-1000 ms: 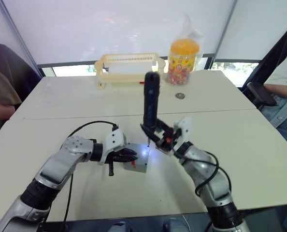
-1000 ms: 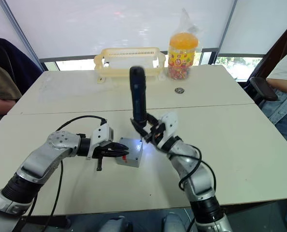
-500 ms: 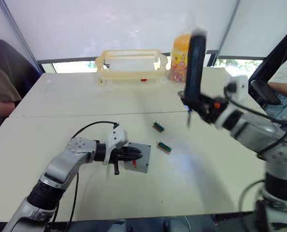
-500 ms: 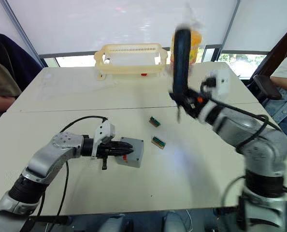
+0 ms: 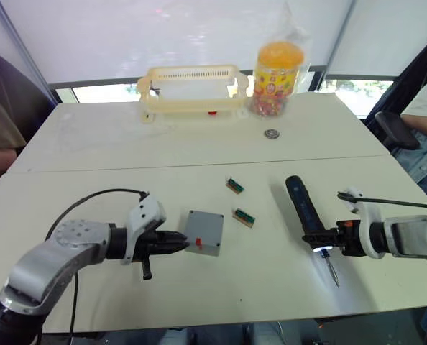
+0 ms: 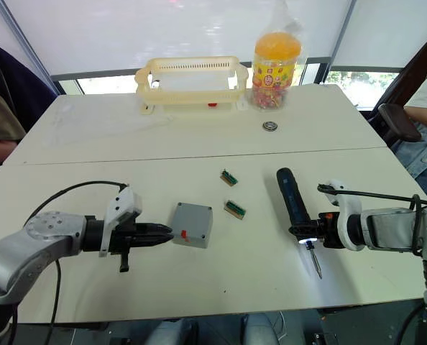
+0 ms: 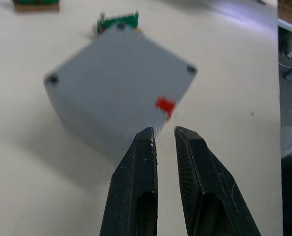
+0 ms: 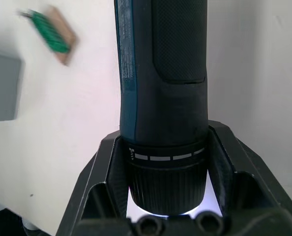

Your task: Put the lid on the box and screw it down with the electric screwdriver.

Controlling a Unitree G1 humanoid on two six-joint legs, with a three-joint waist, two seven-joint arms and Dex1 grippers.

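Observation:
The grey box (image 5: pixel 201 249) sits on the table in front of me with the flat grey lid (image 5: pixel 205 228) lying on top of it. A red mark shows on its side. My left gripper (image 5: pixel 182 241) is shut and empty, its fingertips (image 7: pixel 147 137) just short of the box wall by the red mark. To the right, the black electric screwdriver (image 5: pixel 302 210) is held low over the table, its lit bit end (image 5: pixel 332 272) toward me. My right gripper (image 5: pixel 323 238) is shut on the screwdriver's collar (image 8: pixel 166 172).
Two small green circuit parts (image 5: pixel 234 186) (image 5: pixel 243 217) lie between box and screwdriver. A yellow basket (image 5: pixel 192 90), an orange-lidded candy jar (image 5: pixel 274 68) and a small round metal piece (image 5: pixel 272 134) stand at the back. People sit at both table ends.
The right arm swung the upright screwdriver away from the box, out to the right, and lowered it, tipping it over. The left gripper drew back off the box.

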